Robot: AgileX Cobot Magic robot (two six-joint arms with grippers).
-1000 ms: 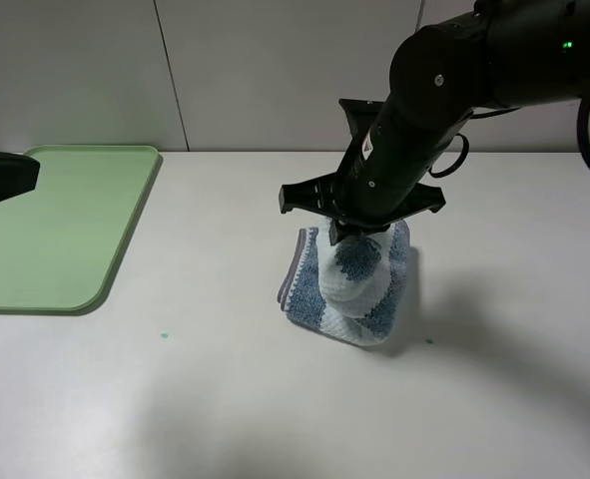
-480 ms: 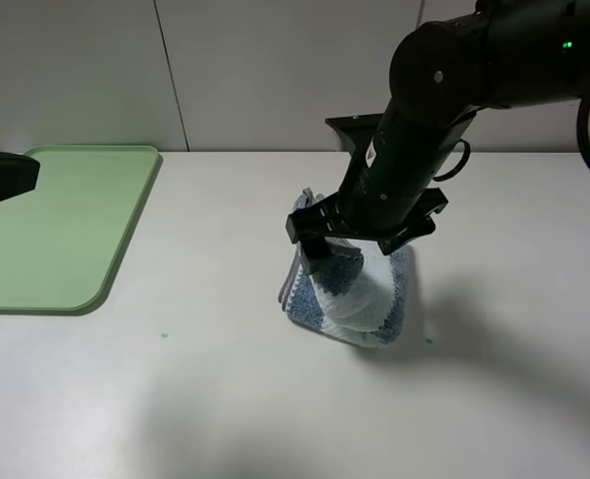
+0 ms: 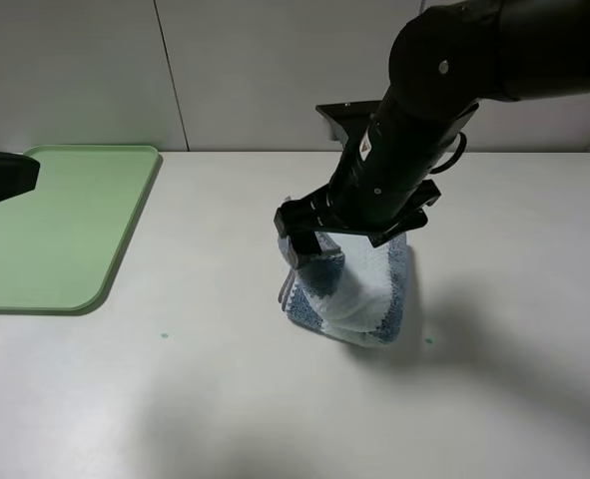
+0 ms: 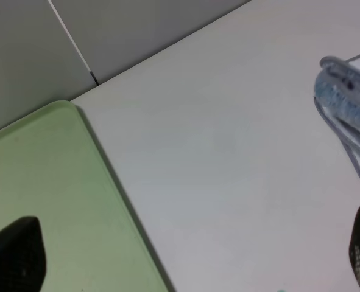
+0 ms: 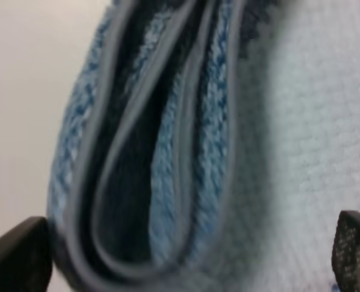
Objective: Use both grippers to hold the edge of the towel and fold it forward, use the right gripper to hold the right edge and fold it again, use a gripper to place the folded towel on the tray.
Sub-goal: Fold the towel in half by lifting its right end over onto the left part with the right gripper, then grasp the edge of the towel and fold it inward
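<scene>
While the left gripper (image 4: 189, 258) hangs, jaws wide apart, over the flat pale-green plastic tray (image 3: 65, 230) at the left of the white table (image 3: 225, 379), the folded blue-and-white striped terry towel (image 3: 369, 289) lies right of centre — off the tray — with the right gripper (image 5: 186, 252) spread wide astride its grey-hemmed fold.

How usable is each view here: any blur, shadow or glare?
Exterior high: sharp, evenly lit, with a soft shadow on the table right of the towel. Right wrist: towel fills the frame, too close, out of focus. Left wrist: slightly soft, no glare, tray readable.
</scene>
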